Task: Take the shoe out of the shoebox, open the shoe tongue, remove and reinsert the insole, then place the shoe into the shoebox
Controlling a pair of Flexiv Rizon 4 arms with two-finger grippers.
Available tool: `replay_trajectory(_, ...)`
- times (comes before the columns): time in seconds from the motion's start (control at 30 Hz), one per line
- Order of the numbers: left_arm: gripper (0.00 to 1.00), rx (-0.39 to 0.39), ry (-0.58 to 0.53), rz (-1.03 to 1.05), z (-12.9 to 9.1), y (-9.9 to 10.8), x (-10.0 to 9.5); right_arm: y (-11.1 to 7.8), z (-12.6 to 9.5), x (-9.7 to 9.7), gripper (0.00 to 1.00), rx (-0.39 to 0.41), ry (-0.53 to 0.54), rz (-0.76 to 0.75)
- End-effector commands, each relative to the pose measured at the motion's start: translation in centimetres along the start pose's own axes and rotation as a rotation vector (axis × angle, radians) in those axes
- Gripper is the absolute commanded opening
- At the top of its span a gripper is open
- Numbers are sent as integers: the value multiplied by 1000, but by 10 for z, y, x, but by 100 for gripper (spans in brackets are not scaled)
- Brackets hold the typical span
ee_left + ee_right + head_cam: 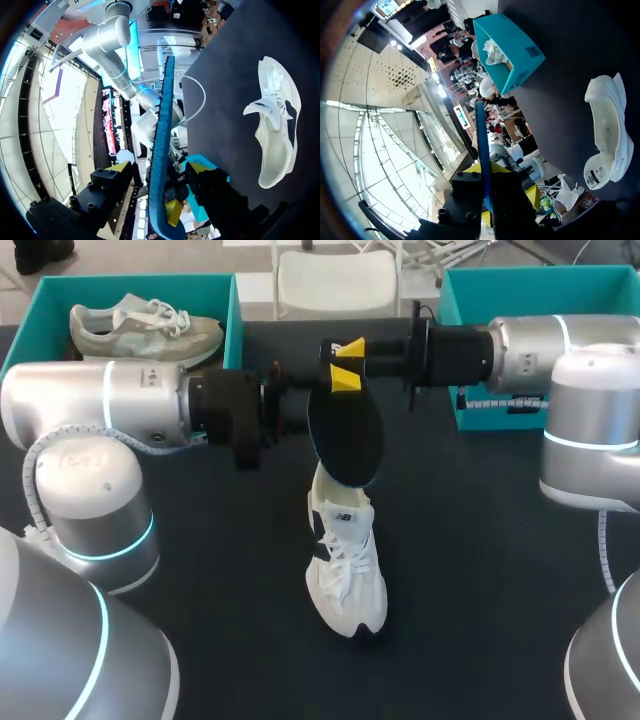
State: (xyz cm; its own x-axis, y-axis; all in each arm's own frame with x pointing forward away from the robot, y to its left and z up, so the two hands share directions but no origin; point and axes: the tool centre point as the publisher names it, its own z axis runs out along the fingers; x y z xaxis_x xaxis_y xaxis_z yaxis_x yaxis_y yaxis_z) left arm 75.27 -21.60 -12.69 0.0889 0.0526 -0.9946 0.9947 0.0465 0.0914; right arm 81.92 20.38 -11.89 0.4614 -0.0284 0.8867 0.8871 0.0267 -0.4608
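Note:
A white shoe (346, 562) lies on the dark table (480, 570), toe toward the front edge; it also shows in the wrist views as the shoe (276, 135) and the shoe (610, 127). Above its heel hangs a black insole (346, 435). My right gripper (346, 362) is shut on the insole's upper end, and the right wrist view has the insole (481, 150) edge-on between that gripper's (485, 200) fingers. My left gripper (303, 402) is at the insole's left side. It stands open (160, 170), its fingers on either side of the blue-edged insole (161, 150) without touching it.
A teal shoebox (232, 310) at the back left holds a grey-beige shoe (145, 328); that box (507, 45) also shows ahead of my right gripper. A second teal box (470, 300) stands at the back right, behind my right arm.

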Motion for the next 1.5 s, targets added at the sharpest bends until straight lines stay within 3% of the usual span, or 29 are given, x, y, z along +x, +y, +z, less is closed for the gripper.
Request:
replay_trajectory(0.03,0,-1,-2,2,-3,-1,3,0,2,0,0,-2,-3,3)
replay_trajectory(0.37,0,-10,-3,3,-5,0,4,2,2,1,0,2,0,7)
replay_trajectory(0.53,0,-5,-23,-9,-10,-1,-3,-6,4,-4,0,-28,5,-39)
replay_trajectory(0.57,0,-2,-21,-8,-12,-1,-3,-8,4,-4,23,-27,6,-59)
replay_trajectory(0.6,0,6,-25,-21,-14,-2,-4,-10,3,-4,63,-31,8,-87)
replay_trajectory(0.63,0,13,-32,-37,-17,-3,-6,-12,1,-4,63,-34,-3,-107)
replay_trajectory(0.67,0,17,-39,-48,-21,-3,-8,-14,1,-2,100,-29,-18,-126)
replay_trajectory(0.9,0,40,-37,-39,-41,-8,-10,-38,-22,-5,100,-3,-118,-304)
replay_trajectory(1.1,0,21,-30,-69,-52,-1,-8,-60,-44,-6,100,20,-121,-445)
replay_trajectory(1.27,0,20,-24,-87,-58,2,-10,-70,-59,-10,100,44,-121,-477)
replay_trajectory(1.33,0,18,-17,-79,-60,3,-11,-70,-60,-8,100,85,-103,-471)
replay_trajectory(1.5,0,-2,-11,-65,-62,4,-13,-70,-60,-8,100,85,-103,-471)
